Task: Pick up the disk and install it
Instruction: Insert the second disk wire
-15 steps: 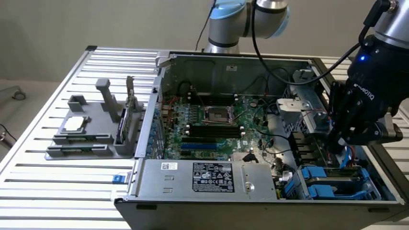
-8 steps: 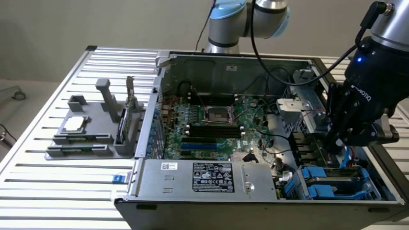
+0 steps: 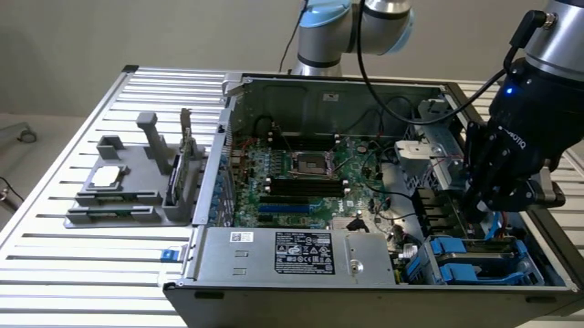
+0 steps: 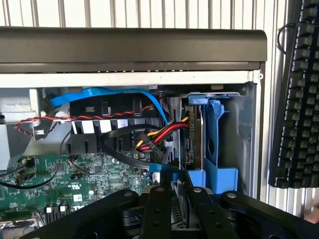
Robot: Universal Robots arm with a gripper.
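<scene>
My black gripper (image 3: 491, 205) hangs over the drive bays at the exterior view's right end of the open computer case (image 3: 329, 85). In the wrist view its fingers (image 4: 158, 214) are shut on the disk (image 4: 180, 213). The disk is hidden from view, with only a bit of blue showing past the fingertips. It is held upright just before the blue drive cage (image 4: 219, 179). Another drive (image 4: 193, 134) sits in a blue carrier in that cage.
Red, yellow and black power cables (image 4: 159, 135) and a blue flat cable (image 4: 99, 94) run close beside the cage. The green motherboard (image 3: 292, 178) and a silver labelled box (image 3: 292, 253) fill the case. A grey fixture (image 3: 128, 198) stands on the slatted table, and a keyboard (image 4: 299, 99) lies outside the case.
</scene>
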